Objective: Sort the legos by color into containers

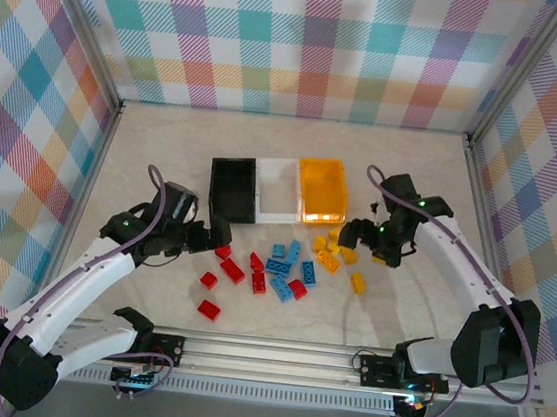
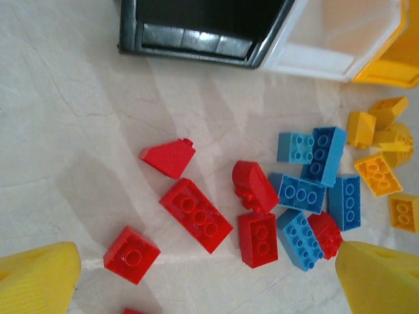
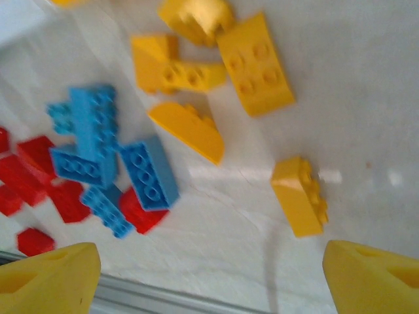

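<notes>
In the top view we see three bins in a row at mid-frame, side by side and touching: the black bin (image 1: 232, 189) on the left, the white bin (image 1: 278, 186) in the middle, the orange bin (image 1: 323, 189) on the right. The bricks lie loose on the table (image 1: 164, 150) just below them: red bricks (image 1: 234, 270) toward the lower left, blue bricks (image 1: 285, 267) in the centre, yellow bricks (image 1: 338, 256) to the right, under the orange bin.

The left gripper (image 2: 208, 280) hangs over the red bricks. In the left wrist view its yellow fingers (image 2: 36, 281) sit in the two bottom corners, spread wide and gripping nothing. The right gripper (image 3: 211, 278) hangs over the yellow bricks, its tips likewise in the bottom corners of the right wrist view, wide apart and gripping nothing. One lone yellow brick (image 3: 300, 196) lies apart from the rest, right of centre in that view. The picture is blurred there, so we think it rests on its side, but we are not sure.
</notes>
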Controlling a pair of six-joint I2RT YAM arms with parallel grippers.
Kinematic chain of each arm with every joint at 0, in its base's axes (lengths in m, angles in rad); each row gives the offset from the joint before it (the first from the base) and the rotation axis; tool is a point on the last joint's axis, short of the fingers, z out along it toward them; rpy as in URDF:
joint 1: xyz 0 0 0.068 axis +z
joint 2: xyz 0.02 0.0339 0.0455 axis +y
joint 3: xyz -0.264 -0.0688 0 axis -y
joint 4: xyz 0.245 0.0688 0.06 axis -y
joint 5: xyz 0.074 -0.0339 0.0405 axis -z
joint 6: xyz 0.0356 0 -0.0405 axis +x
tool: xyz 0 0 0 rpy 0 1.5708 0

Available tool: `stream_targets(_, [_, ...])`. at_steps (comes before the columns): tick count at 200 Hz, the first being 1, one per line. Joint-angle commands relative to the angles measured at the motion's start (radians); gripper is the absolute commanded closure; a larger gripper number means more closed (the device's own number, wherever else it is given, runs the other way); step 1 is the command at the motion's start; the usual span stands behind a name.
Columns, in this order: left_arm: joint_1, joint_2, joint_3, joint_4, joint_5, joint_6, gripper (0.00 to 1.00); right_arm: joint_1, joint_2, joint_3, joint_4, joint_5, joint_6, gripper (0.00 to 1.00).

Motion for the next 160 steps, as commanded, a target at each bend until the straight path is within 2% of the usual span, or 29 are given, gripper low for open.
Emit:
stream_targets(1, [-0.026, 0.004, -0.019, 0.006, 0.006, -0.042, 0.00, 0.019, -0.005, -0.051, -0.079, 0.020, 0.019, 0.15])
stream_targets(41, [-0.049, 0.029, -0.023, 0.038, -0.001, -0.070, 0.00, 0.029, 0.035, -0.123, -0.053, 0.020, 0.014, 0.25])
stream_targets(97, [-0.081, 0.103, 0.014, 0.069, -0.004, -0.095, 0.00, 0.031, 0.086, -0.172, 0.014, 0.070, -0.004, 0.31])
stream_targets(160, [-0.099, 0.096, 0.009, 0.074, -0.018, -0.128, 0.00, 0.031, 0.180, -0.172, 0.080, 0.086, -0.012, 0.36])
